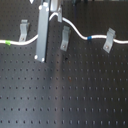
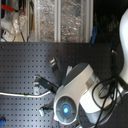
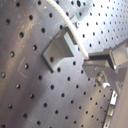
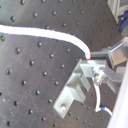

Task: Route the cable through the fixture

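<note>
Across the upper part of the first exterior view, the cable [image 1: 75,29] is running over the black pegboard [image 1: 65,95], past three grey clips [image 1: 65,38], green band [image 1: 8,42] at left, blue band [image 1: 89,37] at right. In both wrist views my gripper [image 4: 91,64] is pinching it shut.

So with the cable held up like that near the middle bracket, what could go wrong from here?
1. The long thin white cable arches above the middle grey metal clip in the first exterior view; lowered off-line, it might land beside the slot.
2. In the second wrist view the tool pinches the cord close to a clip, so its fingers could strike it.
3. Pulling might drag the green-taped end away from the left clip.
</note>
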{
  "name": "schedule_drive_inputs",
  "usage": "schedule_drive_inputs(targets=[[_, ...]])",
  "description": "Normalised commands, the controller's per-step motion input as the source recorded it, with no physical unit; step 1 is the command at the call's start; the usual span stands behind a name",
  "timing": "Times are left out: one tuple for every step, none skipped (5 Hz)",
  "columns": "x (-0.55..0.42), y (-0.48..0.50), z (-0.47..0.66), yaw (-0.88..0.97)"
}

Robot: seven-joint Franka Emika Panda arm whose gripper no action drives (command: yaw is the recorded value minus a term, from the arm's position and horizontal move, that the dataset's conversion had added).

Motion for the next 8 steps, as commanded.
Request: schedule_drive_inputs(targets=[[-0.141, -0.058, 0.56, 0.00], [0.000, 0.000, 0.01, 0.00], [0.036, 0.129, -0.32, 0.09], [-0.043, 0.128, 0.00, 0.23], [-0.198, 0.044, 0.75, 0.09], [0.000, 0.000, 0.01, 0.00], [-0.086, -0.219, 0.49, -0.07], [0.000, 0.000, 0.02, 0.00]])
